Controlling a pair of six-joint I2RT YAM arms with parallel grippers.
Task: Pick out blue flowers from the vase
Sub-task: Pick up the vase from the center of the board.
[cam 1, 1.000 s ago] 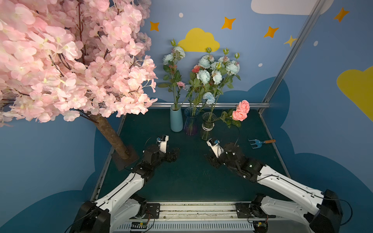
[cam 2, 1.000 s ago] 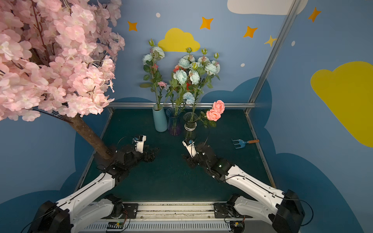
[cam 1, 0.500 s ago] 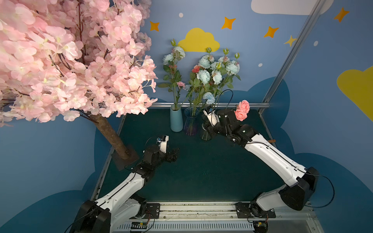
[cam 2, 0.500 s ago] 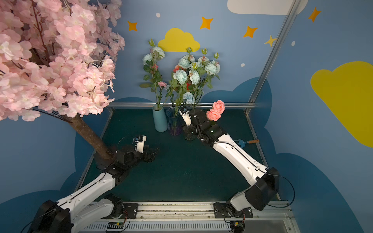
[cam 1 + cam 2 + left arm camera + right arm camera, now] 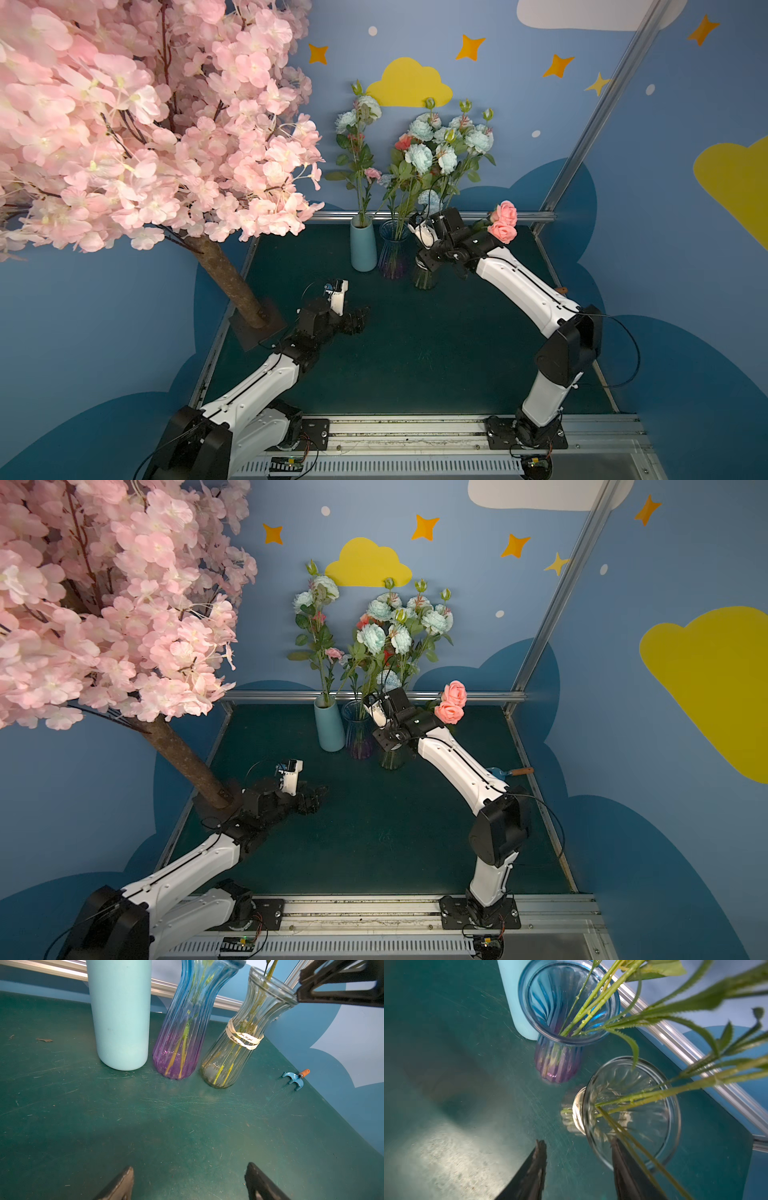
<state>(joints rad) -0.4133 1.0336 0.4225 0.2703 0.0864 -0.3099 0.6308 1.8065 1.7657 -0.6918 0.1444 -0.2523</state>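
Observation:
The blue flowers [image 5: 440, 141] stand in three vases at the back: a pale blue opaque vase [image 5: 363, 249], a blue-to-purple glass vase [image 5: 392, 259] and a clear ribbed vase [image 5: 424, 277] with a ribbon. My right gripper [image 5: 428, 258] hangs over the clear vase's mouth [image 5: 672, 1109], tilted downward and open [image 5: 577, 1141]. Only table mat and the clear vase's rim show between its fingers; green stems [image 5: 643, 1097] cross in front of one finger. My left gripper [image 5: 359, 322] is low over the mat, well in front of the vases, open and empty [image 5: 190, 1166].
Two pink roses [image 5: 503, 222] lean out of the clear vase beside my right wrist. A big pink blossom tree [image 5: 124, 124] fills the left, its trunk base [image 5: 253, 316] close to my left arm. A small blue rake [image 5: 509, 772] lies near the right edge.
My right arm rose from low on the mat and reached back to the clear vase; over the last half second its elbow swung left. The left arm stayed still.

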